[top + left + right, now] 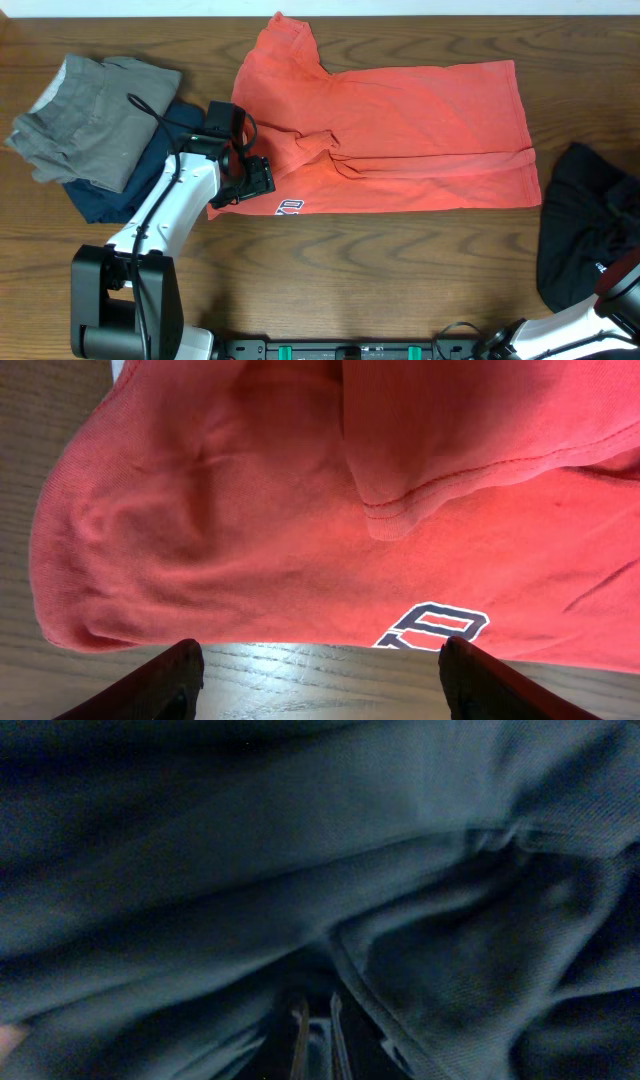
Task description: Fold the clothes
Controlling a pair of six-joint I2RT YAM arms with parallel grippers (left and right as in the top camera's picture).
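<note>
Coral-red short-sleeved T-shirt [420, 120] lies spread across the far middle of the brown wooden table [330, 270], its body running left to right, with a bunched ridge of cloth near its left-hand end and one sleeve pointing to the far edge. The left gripper [258, 180] sits at the near left corner of that shirt, right at the cloth's edge. In the left wrist view its two dark fingertips [170, 675] stand wide apart, with only bare wood and the shirt's rounded edge between them; nothing is clamped. Just ahead of them a scrap of white lettering [435, 628] shows at the shirt's near border, and a stitched sleeve hem [400, 510] lies folded over the body above it.

Left of the shirt, close beside the left arm, a grey folded garment [85, 120] rests on top of a navy garment [110, 195]. A black cable [150, 115] loops from the arm over that pile.

At the right edge of the table a black cloth garment [585, 220] lies crumpled, well apart from the pile and just beside the shirt's right end. The right gripper [317, 1040] is buried against this dark cloth, which fills the right wrist view. Its fingers are nearly closed.
</note>
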